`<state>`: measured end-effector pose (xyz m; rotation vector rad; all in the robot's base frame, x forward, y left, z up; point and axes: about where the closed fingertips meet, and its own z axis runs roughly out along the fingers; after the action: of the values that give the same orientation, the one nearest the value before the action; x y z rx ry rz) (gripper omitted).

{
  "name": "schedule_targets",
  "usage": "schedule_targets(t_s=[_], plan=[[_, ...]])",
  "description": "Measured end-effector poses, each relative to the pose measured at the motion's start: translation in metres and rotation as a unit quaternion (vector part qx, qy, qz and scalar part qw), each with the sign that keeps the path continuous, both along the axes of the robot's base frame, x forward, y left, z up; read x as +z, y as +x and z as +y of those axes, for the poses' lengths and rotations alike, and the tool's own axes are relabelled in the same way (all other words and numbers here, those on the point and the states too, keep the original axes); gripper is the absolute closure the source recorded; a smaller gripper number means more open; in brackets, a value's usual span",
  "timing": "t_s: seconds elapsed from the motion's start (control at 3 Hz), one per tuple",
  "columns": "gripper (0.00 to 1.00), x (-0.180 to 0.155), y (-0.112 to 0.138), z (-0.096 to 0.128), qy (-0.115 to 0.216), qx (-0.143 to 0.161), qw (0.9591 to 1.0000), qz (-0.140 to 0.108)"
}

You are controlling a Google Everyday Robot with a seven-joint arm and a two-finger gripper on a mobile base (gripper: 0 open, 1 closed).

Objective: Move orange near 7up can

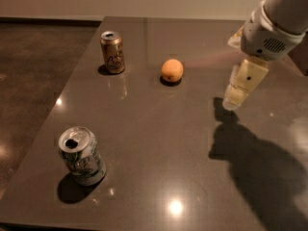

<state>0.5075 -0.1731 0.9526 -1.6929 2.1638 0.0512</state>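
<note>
The orange (172, 70) sits on the dark table (159, 143) a little past its middle. The 7up can (81, 155), silver-white with green markings, stands upright near the front left corner. My gripper (232, 100) hangs above the table on the right, pointing down, to the right of the orange and apart from it. It holds nothing that I can see. Its shadow falls on the table below and to the right.
A gold-brown can (112, 52) with cursive lettering stands upright at the back left, left of the orange. The table's left edge (48, 124) drops to a dark floor (29, 71). A pale wall runs along the back.
</note>
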Motion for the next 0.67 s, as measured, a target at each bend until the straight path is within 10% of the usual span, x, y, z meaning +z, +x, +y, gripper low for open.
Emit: schedule_targets(t_s=[0.67], plan=[[0.00, -0.034, 0.060, 0.045, 0.037, -0.010, 0.9993, -0.002]])
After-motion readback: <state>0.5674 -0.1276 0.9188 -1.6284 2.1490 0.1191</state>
